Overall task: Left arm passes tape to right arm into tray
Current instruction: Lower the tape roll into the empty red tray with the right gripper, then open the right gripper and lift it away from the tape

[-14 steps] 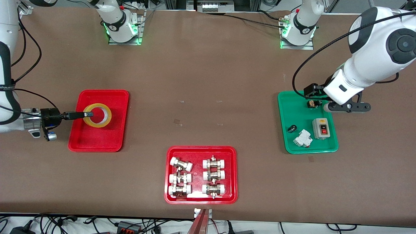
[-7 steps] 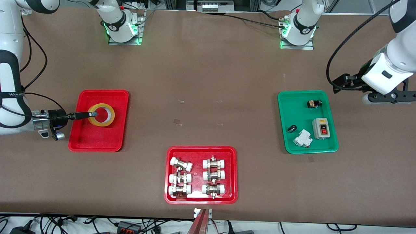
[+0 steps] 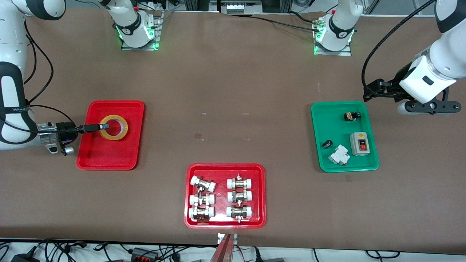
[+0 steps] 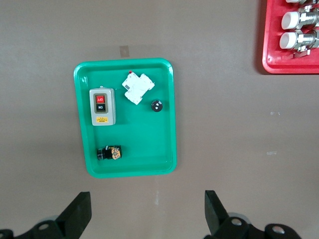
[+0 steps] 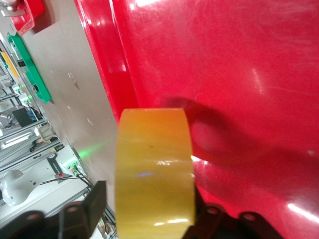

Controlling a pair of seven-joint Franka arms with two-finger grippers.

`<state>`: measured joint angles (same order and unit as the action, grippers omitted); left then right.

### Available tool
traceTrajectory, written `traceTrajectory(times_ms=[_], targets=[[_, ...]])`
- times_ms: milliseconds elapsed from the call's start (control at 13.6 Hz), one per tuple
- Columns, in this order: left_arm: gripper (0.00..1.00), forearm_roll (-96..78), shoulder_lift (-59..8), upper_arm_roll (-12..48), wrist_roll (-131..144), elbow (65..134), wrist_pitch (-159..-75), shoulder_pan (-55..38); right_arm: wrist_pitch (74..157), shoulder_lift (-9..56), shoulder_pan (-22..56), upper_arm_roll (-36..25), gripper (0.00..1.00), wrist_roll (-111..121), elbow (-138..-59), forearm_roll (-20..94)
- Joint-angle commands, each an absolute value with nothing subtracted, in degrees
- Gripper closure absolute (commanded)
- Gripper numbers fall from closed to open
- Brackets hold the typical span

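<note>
Now, tape (image 3: pixel 125 128) (image 5: pixel 154 164): a yellow roll in the red tray (image 3: pixel 109 156) (image 5: pixel 249 74), in the half nearer the bases' edge of the bench and about midway between the tray's long rims.
Red tray: on the bench (image 3: pixel 233 91) close to the edge at the right arm's end.
Right claw (image 3: pixel 105 126) (image 5: pixel 149 209): reaches in at a slant over the tray's rim and straddles the roll's wall. It is spread, with one finger (image 5: pixel 94 199) showing a gap to the tape.
Left claw (image 3: pixel 429 106) (image 4: pixel 147 204): over bare bench just off the green tray's corner, toward the left arm's end. It is spread wide and holds nothing.
Green tray (image 3: pixel 327 120) (image 4: pixel 164 99): holds a push-button switch box (image 3: pixel 359 143), a white breaker (image 3: pixel 339 155) and two small dark parts.
Fittings tray (image 3: pixel 222 169): red, at the bench edge nearest the front camera, filled with white-capped metal fittings.
</note>
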<state>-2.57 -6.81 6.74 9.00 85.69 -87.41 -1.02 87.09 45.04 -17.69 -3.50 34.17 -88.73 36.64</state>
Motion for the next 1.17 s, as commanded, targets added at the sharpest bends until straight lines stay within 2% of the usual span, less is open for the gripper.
traceTrajectory(times_ms=[0, 733, 1099], targets=[[0.00, -2.9, -6.4, 6.9, 8.1, 86.6, -88.3, 0.2, 87.9, 44.5, -16.7, -2.6, 0.00, 35.1, -89.6, 32.7], [0.00, -2.4, -6.5, 6.7, 7.4, 86.7, -89.7, 0.8, 94.3, 38.9, -9.3, -2.6, 0.00, 34.5, -89.3, 15.8], [0.00, -2.4, -6.5, 6.7, 7.4, 86.5, -89.9, 0.7, 93.7, 31.5, -9.3, -2.7, 0.00, 31.7, -88.6, 10.3]])
